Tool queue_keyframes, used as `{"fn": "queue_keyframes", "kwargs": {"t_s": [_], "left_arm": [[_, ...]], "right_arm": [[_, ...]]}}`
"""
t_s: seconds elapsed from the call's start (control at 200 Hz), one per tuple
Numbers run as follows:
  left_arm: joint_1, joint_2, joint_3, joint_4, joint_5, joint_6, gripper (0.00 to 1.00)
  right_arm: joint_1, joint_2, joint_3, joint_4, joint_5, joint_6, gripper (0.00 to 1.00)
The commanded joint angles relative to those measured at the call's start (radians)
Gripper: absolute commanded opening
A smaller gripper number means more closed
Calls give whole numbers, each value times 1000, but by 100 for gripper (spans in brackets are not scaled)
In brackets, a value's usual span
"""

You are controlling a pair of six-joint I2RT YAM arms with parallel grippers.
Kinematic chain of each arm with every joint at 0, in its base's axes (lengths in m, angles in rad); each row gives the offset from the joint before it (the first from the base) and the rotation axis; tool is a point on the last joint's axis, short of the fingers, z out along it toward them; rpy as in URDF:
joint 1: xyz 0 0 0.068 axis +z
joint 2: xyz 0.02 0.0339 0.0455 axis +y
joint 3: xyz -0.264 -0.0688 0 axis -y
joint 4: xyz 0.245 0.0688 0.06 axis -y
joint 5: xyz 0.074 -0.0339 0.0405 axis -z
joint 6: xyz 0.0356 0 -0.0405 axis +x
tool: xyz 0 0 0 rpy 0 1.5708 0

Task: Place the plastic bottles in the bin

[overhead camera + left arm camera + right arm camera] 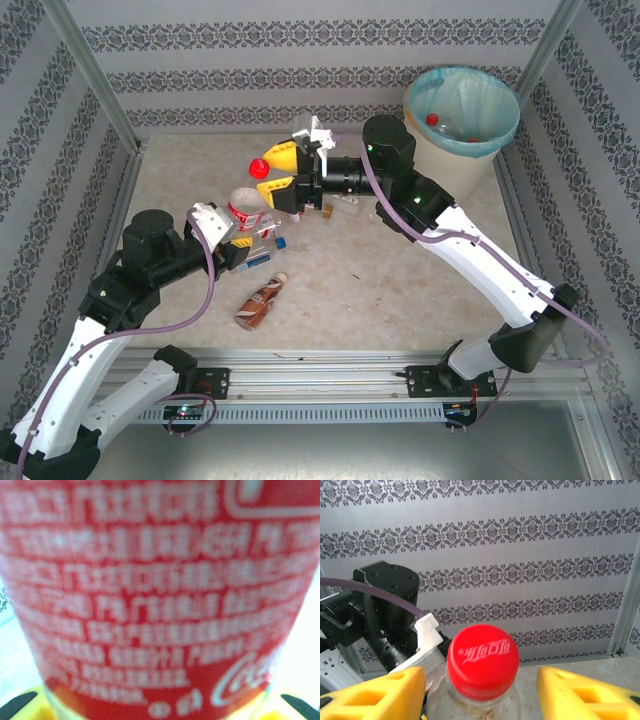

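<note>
Being clamped by the left gripper (232, 225) at ten o'clock, the red-labelled bottle (245, 210) was flanked by the spread right gripper (481, 680); released early, it could be dropped short of the bin (455, 170) at two o'clock.

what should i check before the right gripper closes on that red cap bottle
1. Red-capped bottle centred between the right gripper fingers: ok.
2. Right jaws open, with a gap on each side of the cap: ok.
3. Bottle standing upright: no, it is held tilted in the air.
4. Left gripper out of the way: ok, it holds the bottle below the cap.
5. Left grip on the red-label bottle is firm: cannot tell.
6. Bin open, with room inside: ok.
</note>
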Motion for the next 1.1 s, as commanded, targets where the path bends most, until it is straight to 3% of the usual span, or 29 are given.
{"fn": "queue_keyframes", "kwargs": {"t_s": [0.0,0.435,0.525,0.55,0.649,0.779,0.844,1.094], "left_arm": [[-8,-11,-11,40,37,16,43],[-9,-14,-8,31,17,27,42],[-9,-22,-11,40,-1,25,43],[-9,-25,-12,45,-5,24,44],[-8,-45,-22,81,-20,8,55],[-8,-88,-49,133,-11,1,89],[-8,-116,-63,159,-14,1,99],[-7,-202,-98,275,-86,-47,100]], "right_arm": [[12,20,46,32,-1,-8,56],[23,31,67,5,-59,-10,28],[21,30,67,2,-73,-15,10],[20,30,67,2,-74,-15,0],[21,26,67,3,-70,-13,0],[19,15,72,-3,-33,-7,0],[16,3,79,-19,19,-10,0],[-38,-98,133,-204,354,-192,0]]}}
